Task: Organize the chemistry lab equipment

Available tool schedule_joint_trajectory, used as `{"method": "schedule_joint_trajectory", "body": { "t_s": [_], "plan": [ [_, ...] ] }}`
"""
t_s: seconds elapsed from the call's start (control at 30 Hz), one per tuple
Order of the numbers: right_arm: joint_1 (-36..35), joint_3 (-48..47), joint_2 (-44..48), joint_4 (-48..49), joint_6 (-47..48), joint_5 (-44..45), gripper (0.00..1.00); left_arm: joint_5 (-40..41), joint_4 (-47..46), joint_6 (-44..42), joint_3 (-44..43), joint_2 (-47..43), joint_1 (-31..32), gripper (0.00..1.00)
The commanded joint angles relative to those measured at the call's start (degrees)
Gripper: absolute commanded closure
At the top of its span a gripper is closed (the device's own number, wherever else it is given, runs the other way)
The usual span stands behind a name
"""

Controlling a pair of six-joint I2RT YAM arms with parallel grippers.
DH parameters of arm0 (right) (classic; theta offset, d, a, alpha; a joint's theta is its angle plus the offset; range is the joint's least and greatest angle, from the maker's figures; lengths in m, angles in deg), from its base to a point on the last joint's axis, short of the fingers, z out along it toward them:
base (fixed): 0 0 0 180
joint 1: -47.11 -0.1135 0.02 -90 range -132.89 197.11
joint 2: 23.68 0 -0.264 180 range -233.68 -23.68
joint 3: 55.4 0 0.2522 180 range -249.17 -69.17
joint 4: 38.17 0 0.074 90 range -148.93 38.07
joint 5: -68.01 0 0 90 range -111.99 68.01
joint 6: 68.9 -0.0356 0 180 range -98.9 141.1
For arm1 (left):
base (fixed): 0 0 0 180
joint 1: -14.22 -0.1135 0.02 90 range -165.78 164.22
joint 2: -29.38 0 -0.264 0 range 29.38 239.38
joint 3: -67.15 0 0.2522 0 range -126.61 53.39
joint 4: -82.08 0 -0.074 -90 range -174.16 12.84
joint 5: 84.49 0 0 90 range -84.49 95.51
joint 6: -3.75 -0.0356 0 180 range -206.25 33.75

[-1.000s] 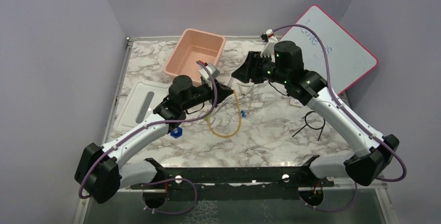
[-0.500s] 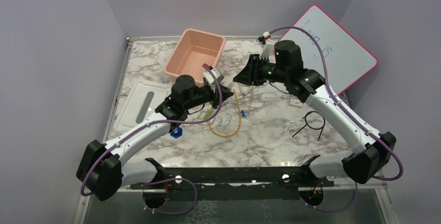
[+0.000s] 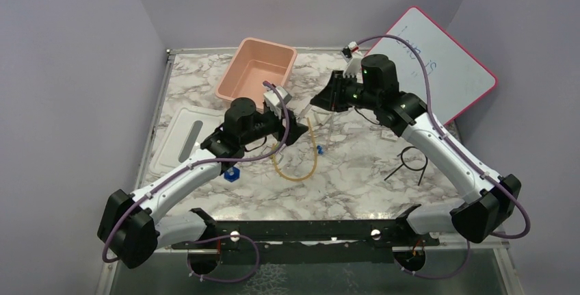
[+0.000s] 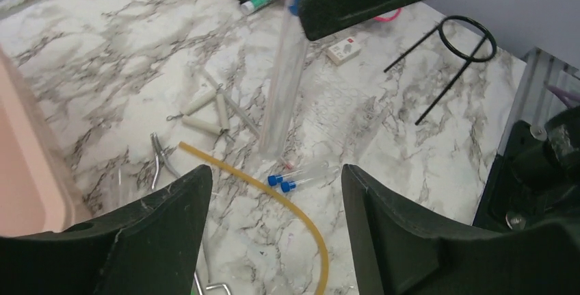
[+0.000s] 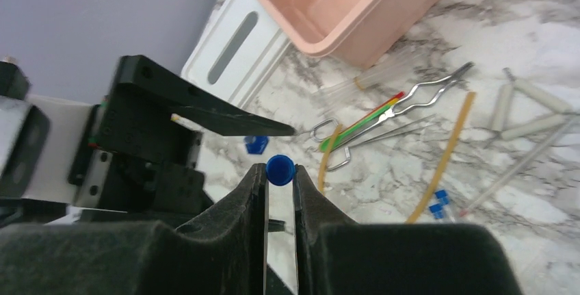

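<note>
A clear test tube (image 4: 284, 83) with a blue cap (image 5: 280, 170) hangs upright above the table, and my right gripper (image 5: 280, 170) is shut on it just under the cap. My left gripper (image 4: 277, 172) stands open right beside it, nothing between its fingers (image 4: 171, 226). The two grippers meet over mid-table, left gripper (image 3: 295, 125) and right gripper (image 3: 319, 98). Below lie the amber rubber tube (image 4: 287, 206), two small blue-capped tubes (image 4: 301, 175), metal tongs (image 5: 417, 93), a green-handled tool (image 5: 359, 125) and a blue piece (image 3: 232, 174). The black wire ring (image 3: 410, 159) lies at the right.
The pink tub (image 3: 256, 69) stands at the back left, its white lid (image 3: 185, 137) flat on the table in front of it. A red-framed whiteboard (image 3: 438, 62) leans at the back right. White-handled pieces (image 4: 205, 110) and a small white box (image 4: 344, 50) lie on the marble.
My left gripper has opened and let go of the test tube. My right gripper's jaws have closed on the tube below its cap.
</note>
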Motion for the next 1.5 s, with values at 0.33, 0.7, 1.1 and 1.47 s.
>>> {"method": "schedule_joint_trajectory", "body": {
  "t_s": [0.33,0.7,1.1,1.47],
  "plan": [
    [0.45,15.87,4.49,9.15,11.74,49.5,0.83,26.46,30.72,9.2,-13.72,-13.51,-0.01,0.18],
    [0.45,25.25,1.13,14.43,5.01,53.89,0.84,9.32,23.05,7.89,-8.07,-15.76,-0.01,0.18],
    [0.45,34.79,1.28,23.53,3.22,53.28,0.85,7.3,17.69,9.64,-3.76,-20.26,-0.01,0.17],
    [0.45,37.18,-0.37,28.35,5.11,52.75,0.85,8.55,19.06,9.99,-4.18,-18.89,-0.01,0.17]
  ]
}}
